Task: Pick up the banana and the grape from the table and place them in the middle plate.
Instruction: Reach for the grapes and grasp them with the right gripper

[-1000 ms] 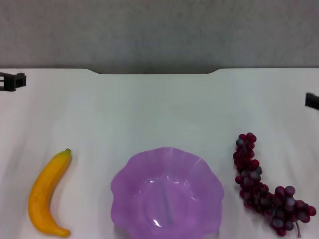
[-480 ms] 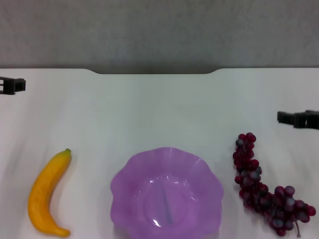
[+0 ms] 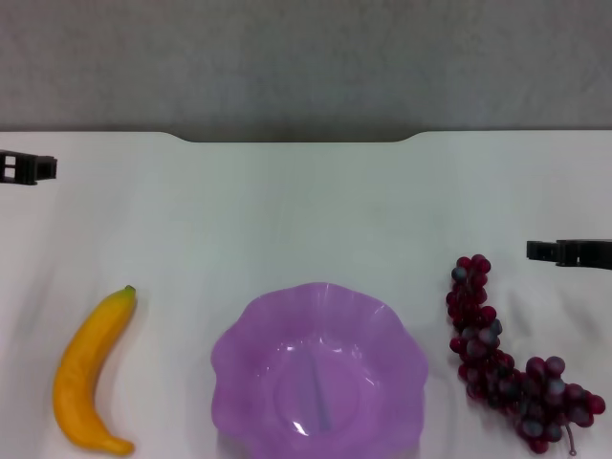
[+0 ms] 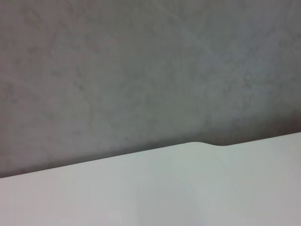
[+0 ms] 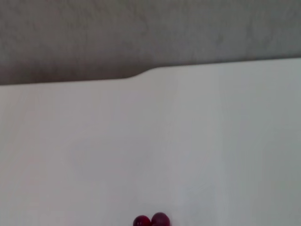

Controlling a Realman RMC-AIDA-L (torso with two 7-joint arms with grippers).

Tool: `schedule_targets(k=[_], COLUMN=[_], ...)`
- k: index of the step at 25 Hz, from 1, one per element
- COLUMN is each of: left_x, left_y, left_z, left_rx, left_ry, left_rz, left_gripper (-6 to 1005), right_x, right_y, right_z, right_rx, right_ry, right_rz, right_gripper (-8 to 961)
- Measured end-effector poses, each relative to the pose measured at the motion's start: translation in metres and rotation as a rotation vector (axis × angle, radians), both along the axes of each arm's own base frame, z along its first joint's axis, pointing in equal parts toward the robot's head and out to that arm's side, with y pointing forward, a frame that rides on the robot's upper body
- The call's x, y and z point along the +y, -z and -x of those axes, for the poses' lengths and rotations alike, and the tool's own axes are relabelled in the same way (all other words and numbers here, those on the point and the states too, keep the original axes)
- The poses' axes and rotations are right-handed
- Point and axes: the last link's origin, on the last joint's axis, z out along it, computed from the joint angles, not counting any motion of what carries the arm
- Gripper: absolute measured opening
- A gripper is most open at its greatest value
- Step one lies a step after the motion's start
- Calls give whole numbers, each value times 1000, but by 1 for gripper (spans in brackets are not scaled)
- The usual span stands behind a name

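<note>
On the table (image 3: 306, 201) nothing has been placed yet: the plate (image 3: 320, 368) sits empty at the middle of the near edge, the banana (image 3: 91, 373) lies untouched near the near left corner, and the grape (image 3: 507, 368) lies near the near right corner, both well apart from the plate. Both pick-ups and both placements are left to do. The right gripper (image 3: 564, 251) reaches in from the right edge, just beyond the grape's far end, touching nothing; whether it is open cannot be told. The left gripper (image 3: 27, 168) sits at the left edge, far from the banana, holding nothing, its opening equally unclear.
</note>
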Motion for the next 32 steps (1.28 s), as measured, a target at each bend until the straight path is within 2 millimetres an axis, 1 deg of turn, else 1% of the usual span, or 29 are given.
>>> schedule_targets(k=[5,13,16,22,32], left_x=[2,3,3,3,4], left_y=[1,2,2,2,4], left_z=[-1,-4,-3,-3,-7], left_rx=[1,2,2,2,2], left_ry=[1,3,2,2,4], left_rz=[6,13,14,14,23], left_gripper=[681,681,681,681,681], right_x=[9,16,16,20,27], right_y=[12,28,32,42,51], right_z=[-4,7,8,2,4], right_rx=[-17,-2,6,-11,-22], right_ry=[10,-37,-39,-19,-31], right_rz=[42,101,114,143,169], right_gripper=[738,734,733,730,726])
